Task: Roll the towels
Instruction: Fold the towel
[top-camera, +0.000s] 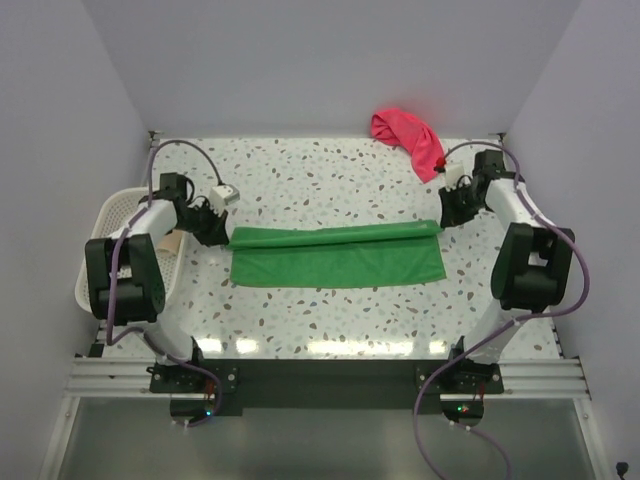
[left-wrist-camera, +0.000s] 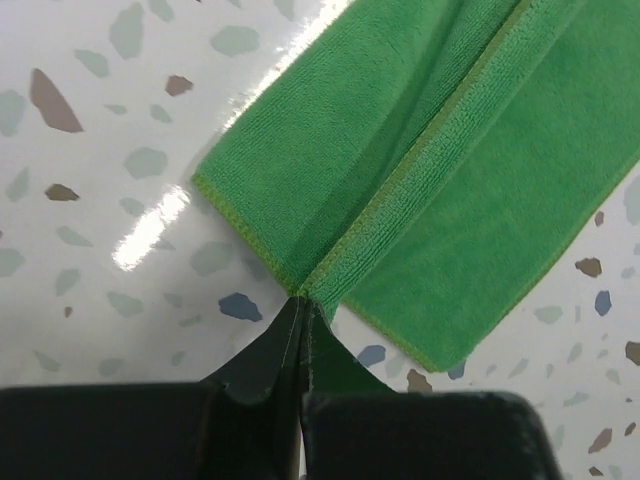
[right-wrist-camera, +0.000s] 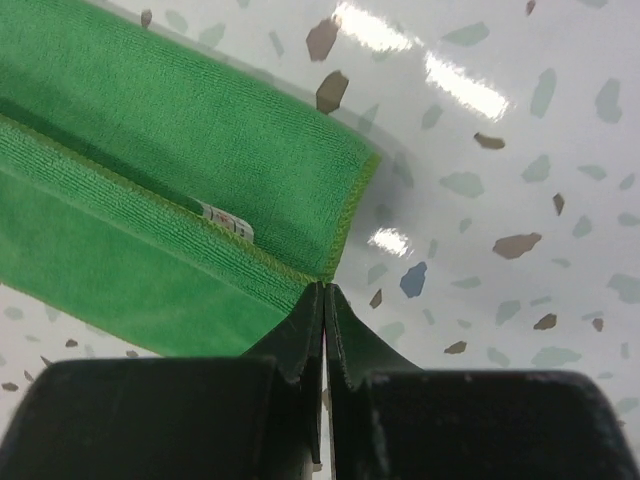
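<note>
Cloth spans the gap between both pincers: the green towel (top-camera: 335, 258) lies flat on the speckled table (top-camera: 300, 170), its far strip folded toward the near edge. The left pincer (top-camera: 215, 232) sits at one short end. In its wrist view its fingers are pressed together on the folded hem where it meets the edge. The right pincer (top-camera: 446, 218) sits at the opposite end, likewise pinched tight on the hem's corner, with a small white label (right-wrist-camera: 225, 218) just ahead of it. The pink-red towel (top-camera: 408, 140) lies crumpled beyond the right pincer. A white mesh basket (top-camera: 115, 210) sits just to the left of the left pincer.
</note>
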